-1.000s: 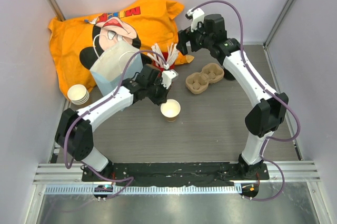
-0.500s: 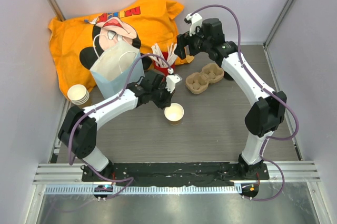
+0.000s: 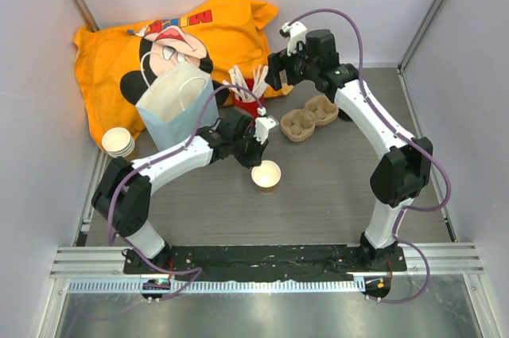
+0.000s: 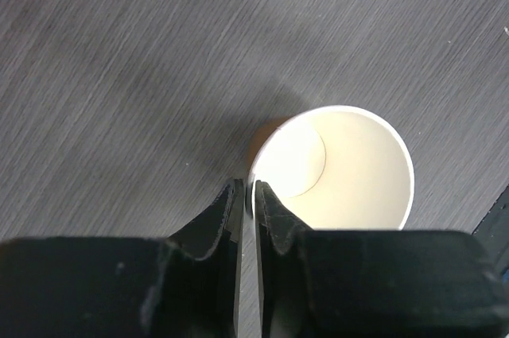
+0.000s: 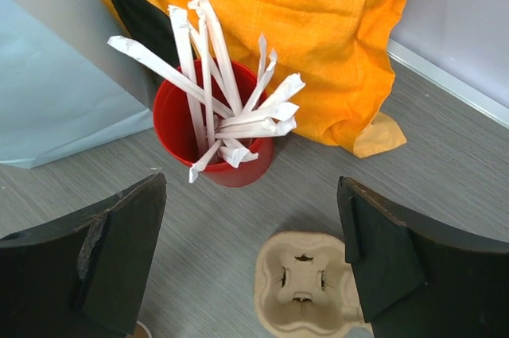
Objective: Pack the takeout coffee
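Observation:
No cup with a black lid shows clearly in any view. My left gripper [image 3: 259, 157] is shut on the rim of a lidless brown paper cup [image 3: 266, 176], which stands upright and empty on the table. In the left wrist view the fingers [image 4: 247, 187] pinch the cup's wall, and the cup [image 4: 350, 171] shows its white inside. My right gripper [image 3: 278, 75] is open and empty, hovering above the red cup of white sticks [image 5: 211, 131] and the moulded cup carrier [image 5: 306, 290]; the right wrist view shows its gap [image 5: 250, 187].
A light blue paper bag [image 3: 175, 103] stands open at left, in front of an orange printed cloth [image 3: 159, 44]. A stack of lidless cups [image 3: 119, 143] sits at far left. The carrier [image 3: 308, 118] lies right of the red cup [image 3: 246, 99]. A dark round thing [image 3: 347, 112] peeks out under the right arm.
My left gripper has carried the paper cup a little to the right and nearer the front. The right arm has barely shifted.

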